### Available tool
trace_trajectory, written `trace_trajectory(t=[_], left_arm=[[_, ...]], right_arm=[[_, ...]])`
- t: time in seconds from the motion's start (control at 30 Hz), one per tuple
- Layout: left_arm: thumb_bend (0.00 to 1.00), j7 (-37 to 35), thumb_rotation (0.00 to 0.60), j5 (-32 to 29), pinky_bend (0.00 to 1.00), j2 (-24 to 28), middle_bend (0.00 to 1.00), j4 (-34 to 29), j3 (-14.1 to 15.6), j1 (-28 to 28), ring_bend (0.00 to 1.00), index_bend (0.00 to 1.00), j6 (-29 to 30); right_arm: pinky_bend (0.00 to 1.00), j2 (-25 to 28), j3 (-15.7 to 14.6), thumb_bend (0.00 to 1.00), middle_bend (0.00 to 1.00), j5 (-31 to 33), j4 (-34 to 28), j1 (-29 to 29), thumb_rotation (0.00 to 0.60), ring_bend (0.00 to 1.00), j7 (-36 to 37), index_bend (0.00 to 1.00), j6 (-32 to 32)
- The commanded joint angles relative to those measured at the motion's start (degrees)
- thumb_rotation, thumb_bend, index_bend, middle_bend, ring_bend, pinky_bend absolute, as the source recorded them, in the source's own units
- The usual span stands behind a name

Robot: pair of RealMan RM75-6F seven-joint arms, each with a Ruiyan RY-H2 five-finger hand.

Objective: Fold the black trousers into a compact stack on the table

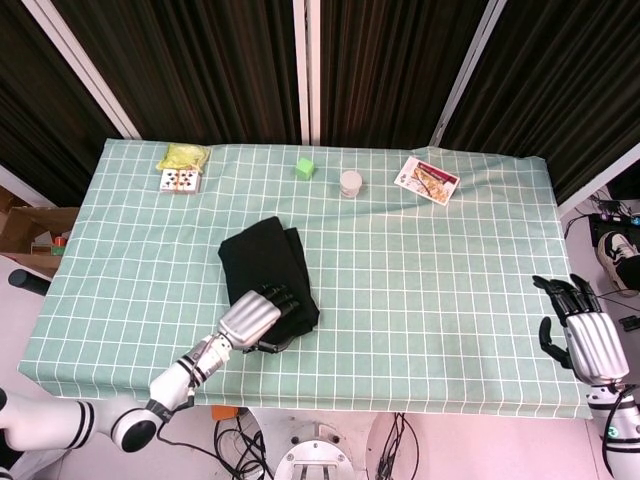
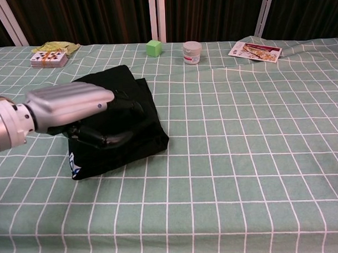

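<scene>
Surface: green checked tablecloth (image 1: pixel 430 260) over the table, dark curtains behind it.
Left hand: my left hand (image 1: pixel 255 318) sits low over the near end of the black trousers (image 1: pixel 262 265), palm down, fingers curled loosely with their tips on or just above the cloth; from what I see I cannot tell whether it has hold of any fabric.
Right hand: my right hand (image 1: pixel 580 325) is off the table's right near corner, well apart from the trousers, level, fingers spread and holding nothing.
Trousers: one folded black bundle, left of centre, a small blue-and-white label (image 2: pixel 72 165) showing at its near left corner.
Count at far edge: one deck of playing cards (image 1: pixel 179 180) just beside one yellow crumpled item (image 1: pixel 184 154), one green cube (image 1: pixel 305 168), one small white jar (image 1: pixel 351 183), one printed leaflet (image 1: pixel 427 179).
Containers: the jar is lidded, so I cannot see its contents.
</scene>
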Motion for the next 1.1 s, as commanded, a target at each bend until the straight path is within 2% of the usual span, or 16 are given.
trace_trajectory(t=[0.03,0.3,0.43,0.53,0.63,0.67,0.8,0.9,1.0,1.1], left_arm=[[0.38,1.63,0.172,0.14,0.17,-1.94,0.22,0.72,0.63,-0.55,0.11,0.23,-1.32],[0.38,3.76,0.173,-3.7,0.17,-5.73,0.22,4.65,0.23,-1.51,0.11,0.23,-4.5],[0.38,1.67,0.17,-2.4,0.17,-3.29,0.22,1.41,-0.91,-0.49,0.11,0.23,-1.76],[0.38,-1.08,0.17,0.23,0.17,1.21,0.22,-2.78,-2.71,1.67,0.11,0.23,3.9],[0.37,-3.48,0.17,1.08,0.17,6.65,0.22,-5.4,-4.56,4.88,0.11,0.23,10.41],[0.36,-4.17,0.168,0.75,0.17,8.2,0.22,-5.68,-5.08,6.01,0.11,0.23,12.27],[0.3,-4.55,0.207,-2.04,0.16,13.89,0.21,-3.66,-6.38,11.31,0.11,0.23,19.86],[0.22,-3.57,0.226,-4.34,0.16,17.18,0.2,-0.7,-5.93,16.25,0.11,0.23,25.55],[0.2,-6.4,0.256,-4.71,0.15,19.62,0.19,0.69,-4.42,21.03,0.1,0.22,29.23],[0.2,-10.66,0.338,-2.46,0.15,21.21,0.18,1.31,-2.03,25.82,0.09,0.22,32.95]], right_arm=[[0.11,-0.01,-0.02,0.7,0.25,0.09,0.07,-0.13,0.6,0.16,0.07,0.14,0.13],[0.11,0.0,-0.08,0.7,0.25,0.07,0.35,-0.46,0.6,0.16,0.55,0.14,0.57],[0.11,0.26,-0.09,0.7,0.25,-0.04,0.27,-0.77,0.6,0.16,0.66,0.14,1.12],[0.12,0.69,-0.18,0.67,0.25,0.39,-0.05,-0.97,0.6,0.16,0.59,0.14,0.87],[0.13,2.14,-0.58,0.54,0.25,1.75,-1.17,-1.0,0.6,0.16,-1.26,0.14,-1.08],[0.14,2.75,-0.63,0.5,0.25,2.28,-1.63,-0.92,0.6,0.16,-1.75,0.14,-1.83],[0.15,4.89,-0.17,0.44,0.21,4.53,-2.84,-0.64,0.6,0.14,-2.12,0.13,-3.82],[0.1,5.86,0.52,0.4,0.16,6.02,-2.74,-0.72,0.6,0.08,-1.2,0.06,-4.16],[0.05,5.8,0.85,0.4,0.12,6.14,-1.67,-0.94,0.6,0.03,-0.06,0.02,-3.62],[0.01,5.32,0.56,0.4,0.09,5.0,-0.4,-1.25,0.6,0.0,0.56,0.0,-2.7]])
